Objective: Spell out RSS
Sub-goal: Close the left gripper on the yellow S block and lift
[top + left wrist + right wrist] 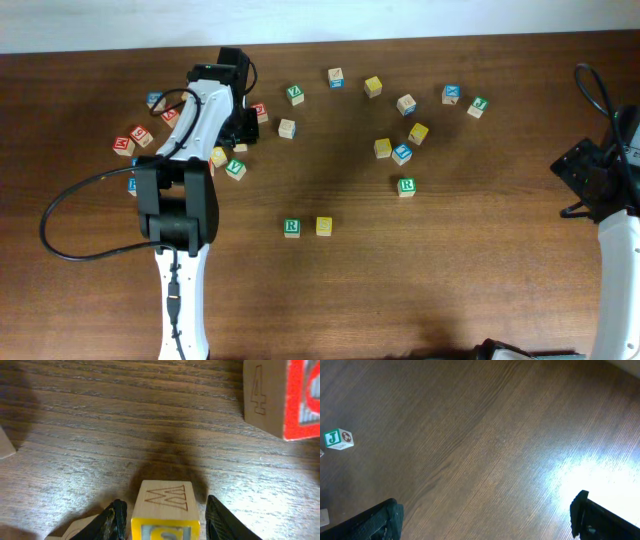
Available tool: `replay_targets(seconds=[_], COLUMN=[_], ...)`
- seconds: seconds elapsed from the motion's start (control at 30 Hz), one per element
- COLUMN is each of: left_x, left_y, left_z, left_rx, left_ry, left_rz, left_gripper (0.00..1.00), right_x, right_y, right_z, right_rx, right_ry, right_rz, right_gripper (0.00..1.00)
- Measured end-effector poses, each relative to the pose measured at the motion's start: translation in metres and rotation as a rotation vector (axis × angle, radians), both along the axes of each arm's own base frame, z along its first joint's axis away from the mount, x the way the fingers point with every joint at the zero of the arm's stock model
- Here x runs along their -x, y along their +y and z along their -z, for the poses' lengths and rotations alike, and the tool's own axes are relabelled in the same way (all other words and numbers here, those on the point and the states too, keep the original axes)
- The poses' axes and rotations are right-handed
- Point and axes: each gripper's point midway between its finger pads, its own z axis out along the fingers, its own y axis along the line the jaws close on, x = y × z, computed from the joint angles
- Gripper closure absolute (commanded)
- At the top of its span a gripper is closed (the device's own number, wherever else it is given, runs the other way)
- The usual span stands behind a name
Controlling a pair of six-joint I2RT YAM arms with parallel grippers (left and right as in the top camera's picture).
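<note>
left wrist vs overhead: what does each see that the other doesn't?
Left wrist only: the engraved side of the yellow-faced cube between the fingers of the left gripper, and a 4 engraved on a red-faced cube. Overhead only: the green R cube beside a yellow cube mid-table, other scattered cubes, the right arm. Both: the table, the left gripper.

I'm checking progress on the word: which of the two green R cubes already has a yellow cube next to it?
The green R cube nearer the arms' bases, with a yellow cube beside it; the other R sits farther back, unpaired.

Green R cube point(291, 228) near yellow cube point(324, 226); second yellow cube point(165, 510) between jaws
</note>
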Motion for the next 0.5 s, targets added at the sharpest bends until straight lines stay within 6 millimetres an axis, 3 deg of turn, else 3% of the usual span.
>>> replay_targets(seconds=[0.17, 0.5], left_x=[-0.0046, 0.0000], left_y=[-0.0008, -0.0001], left_z=[-0.0108, -0.0110], left_rx=[0.003, 0.000], left_ry=[-0.016, 0.003], left_rz=[0.000, 0.000], left_gripper=[0.56, 0.56], right_x=[0.0001, 0.0001], right_y=[0.0000, 0.0000], right_z=[0.0000, -0.0001], right_rx=[0.000, 0.000], right_ry=[0.001, 0.000], right_rz=[0.000, 0.000], right_gripper=[0.02, 0.02])
